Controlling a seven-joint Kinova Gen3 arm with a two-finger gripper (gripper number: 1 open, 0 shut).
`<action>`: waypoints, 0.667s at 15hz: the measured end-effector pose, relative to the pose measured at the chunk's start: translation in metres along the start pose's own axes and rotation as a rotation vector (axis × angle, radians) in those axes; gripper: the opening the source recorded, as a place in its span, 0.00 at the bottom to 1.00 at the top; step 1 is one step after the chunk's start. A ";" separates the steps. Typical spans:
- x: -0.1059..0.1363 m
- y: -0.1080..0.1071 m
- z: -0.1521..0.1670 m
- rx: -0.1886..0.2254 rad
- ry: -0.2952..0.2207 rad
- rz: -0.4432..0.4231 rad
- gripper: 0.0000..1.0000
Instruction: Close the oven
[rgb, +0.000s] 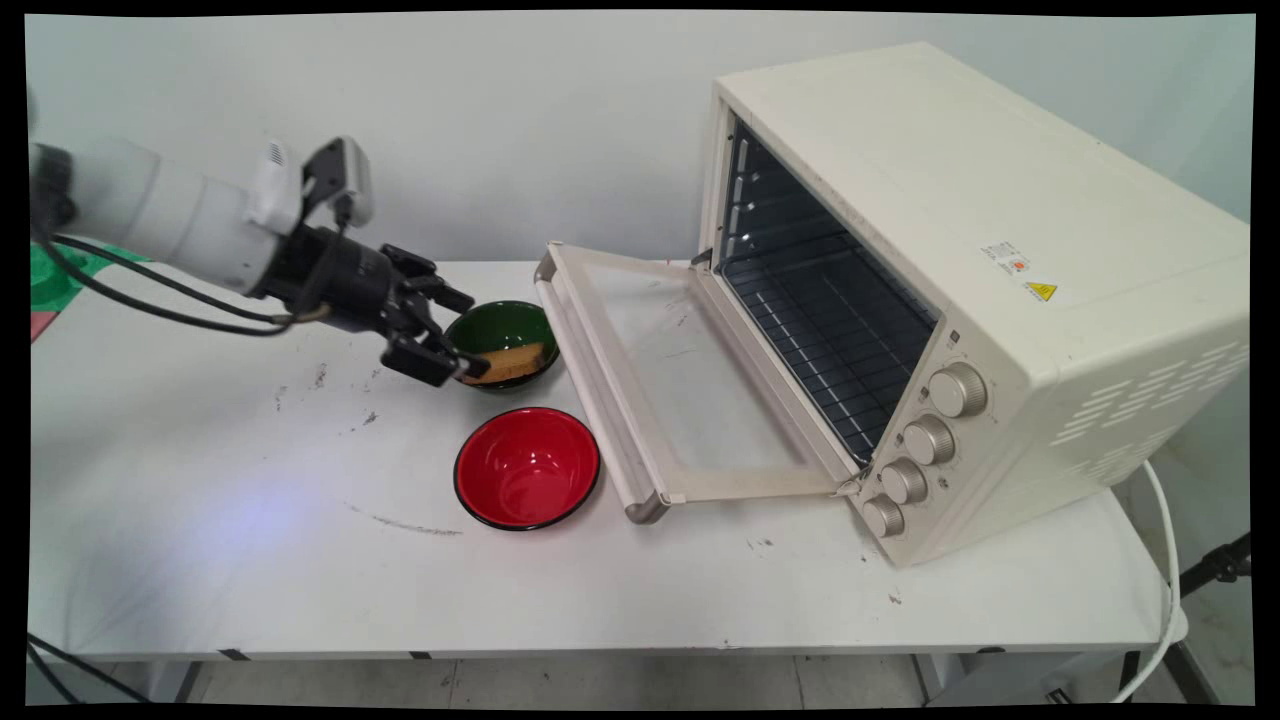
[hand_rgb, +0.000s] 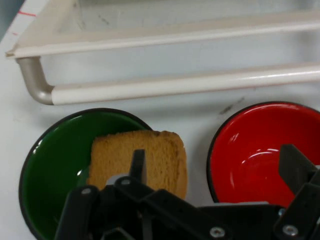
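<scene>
The jaws stand spread apart, holding nothing. The gripper (rgb: 445, 340) hangs low at the left rim of the green bowl (rgb: 503, 331). In the hand view one finger (hand_rgb: 138, 165) lies over the slice of toast (hand_rgb: 137, 157), and the other finger (hand_rgb: 296, 167) reaches over the rim of the red bowl (hand_rgb: 260, 150), so the toast sits at the left finger rather than midway between the two. The toast leans inside the green bowl. In the main view, the red bowl sits on the table (rgb: 250, 500) at about five o'clock from the gripper, just beside the green one. At three o'clock the oven door (rgb: 680, 400) lies folded down, and beyond it stands the cream toaster oven (rgb: 1000, 250).
</scene>
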 end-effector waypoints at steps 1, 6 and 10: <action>0.000 0.000 0.005 -0.001 -0.005 0.006 1.00; -0.004 0.001 0.042 -0.007 -0.030 0.042 1.00; -0.003 0.001 0.066 -0.001 -0.032 0.041 1.00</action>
